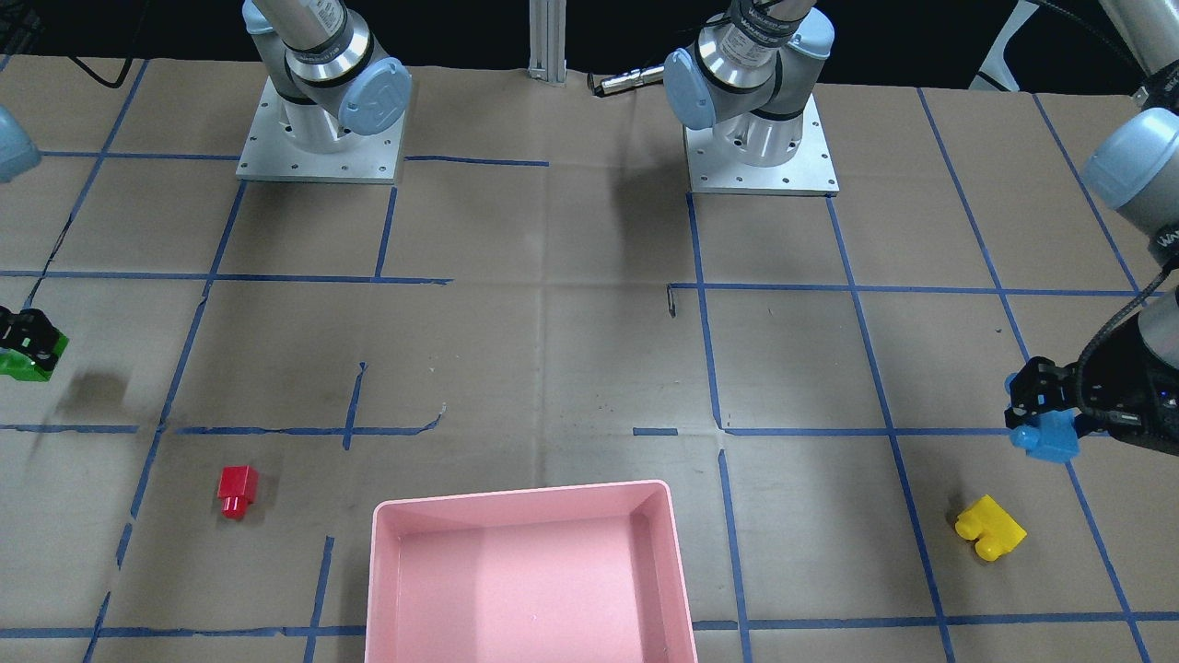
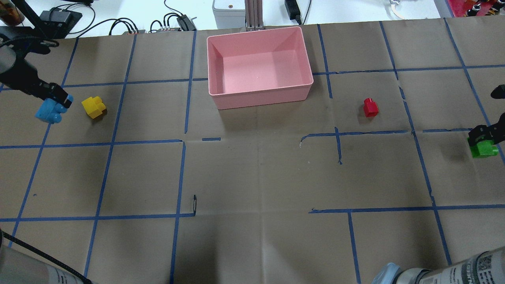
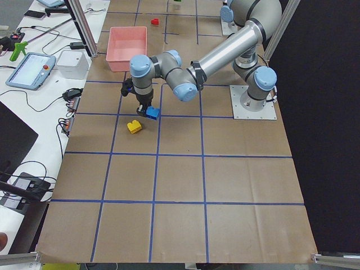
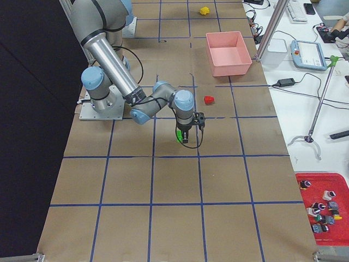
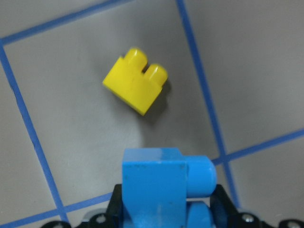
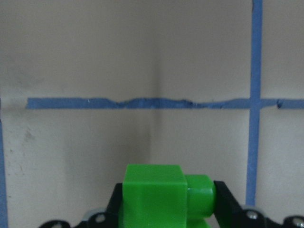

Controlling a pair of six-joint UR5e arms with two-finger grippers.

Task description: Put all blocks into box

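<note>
The pink box (image 2: 260,96) sits far and central on the worktop (image 2: 252,177). At far left, the left pincer (image 2: 63,101) grips the light-blue block (image 2: 49,111), with the yellow block (image 2: 94,107) just beside it. The red block (image 2: 370,107) lies right of the box. At the right edge, the right pincer (image 2: 482,138) grips the green block (image 2: 484,150).

The table (image 2: 252,177) is covered in brown paper, marked off into a grid of rectangles by blue tape (image 2: 118,142). At the middle of its far edge, seen from the robot, sits the pink box (image 2: 260,96). The red block (image 2: 370,107) lies well to the box's right. The yellow block (image 2: 94,107) lies farther off to the box's left, on its side with its studs pointing sideways. Two metal mounting plates (image 1: 321,152) (image 1: 761,157) sit at the robot's edge.
</note>
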